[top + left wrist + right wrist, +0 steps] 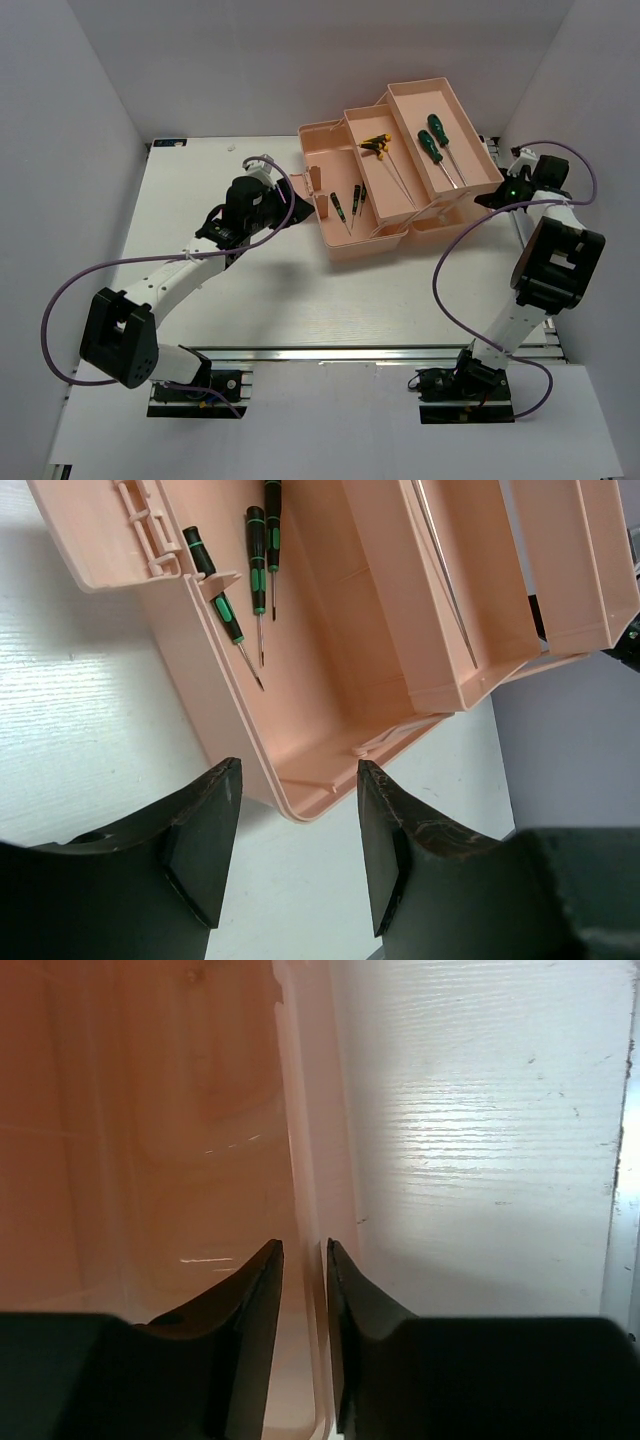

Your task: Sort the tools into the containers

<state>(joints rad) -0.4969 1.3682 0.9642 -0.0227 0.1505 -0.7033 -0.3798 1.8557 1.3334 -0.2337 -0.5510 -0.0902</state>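
We see a large salmon-pink plastic toolbox [370, 246], plain and unpatterned. Inside it, two chunky screwdrivers [434, 130] have green-and-black handles. The small thin screwdrivers [257, 560] have black handles ringed with green bands, and the thin metal keys [376, 143] have yellow-and-black T-handles. Beneath the toolbox, the white table [300, 300] shows faint grain lines. Beside the toolbox, we note purple cables [436, 285] and the matte black left gripper [300, 770].

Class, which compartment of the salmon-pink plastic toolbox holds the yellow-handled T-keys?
The middle tray: the two yellow-black T-handled metal keys lie there. The right tray holds green-handled screwdrivers, the left base small dark screwdrivers.
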